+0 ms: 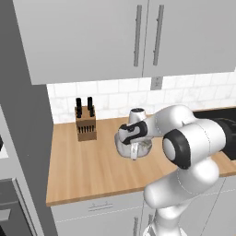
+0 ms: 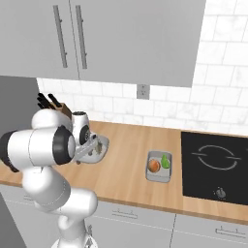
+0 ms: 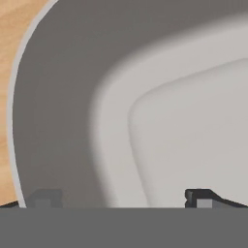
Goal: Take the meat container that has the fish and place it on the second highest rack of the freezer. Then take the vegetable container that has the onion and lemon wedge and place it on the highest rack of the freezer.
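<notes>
The meat container [image 1: 145, 148] is a grey tray on the wooden counter, mostly covered by my hand; its rim [image 2: 102, 143] shows beside the hand too. My gripper [image 1: 134, 154] points down into it. In the hand view the gripper [image 3: 123, 198] is open, with one of its fingertips [image 3: 46, 198] over the dark rim [image 3: 58, 97] and the other over the pale floor. The hand partly hides the fish. To the right, the vegetable container [image 2: 158, 178] holds the onion [image 2: 154, 165] and the lemon wedge [image 2: 165, 162]. The freezer and its racks are out of view.
A knife block [image 1: 85, 123] stands at the back left of the counter [image 1: 87, 170]. A black cooktop [image 2: 215, 167] lies to the right of the vegetable container. Grey wall cabinets [image 1: 115, 37] hang above, and a tall grey panel [image 1: 18, 138] bounds the counter's left end.
</notes>
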